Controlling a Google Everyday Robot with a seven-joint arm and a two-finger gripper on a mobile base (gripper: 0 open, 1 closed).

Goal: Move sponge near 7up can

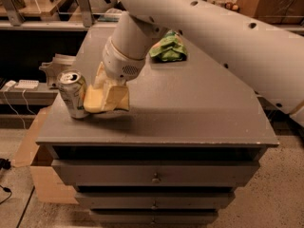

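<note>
You are seeing the gripper (110,91) hanging low over the front-left corner of the worktop (199,113), and it is grasping the sponge (95,101) from above. The sponge is sitting just beside the 7up can (72,95), seemingly touching its side. The can is standing upright close to the left edge. A green chip bag (168,49) is lying well apart, toward the back edge.

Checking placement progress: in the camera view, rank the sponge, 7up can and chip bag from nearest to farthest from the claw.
1. The sponge, gripped in the claw over the table front.
2. The 7up can, upright beside the sponge, toward the view's left.
3. The chip bag, at the back, beyond the arm.
</note>
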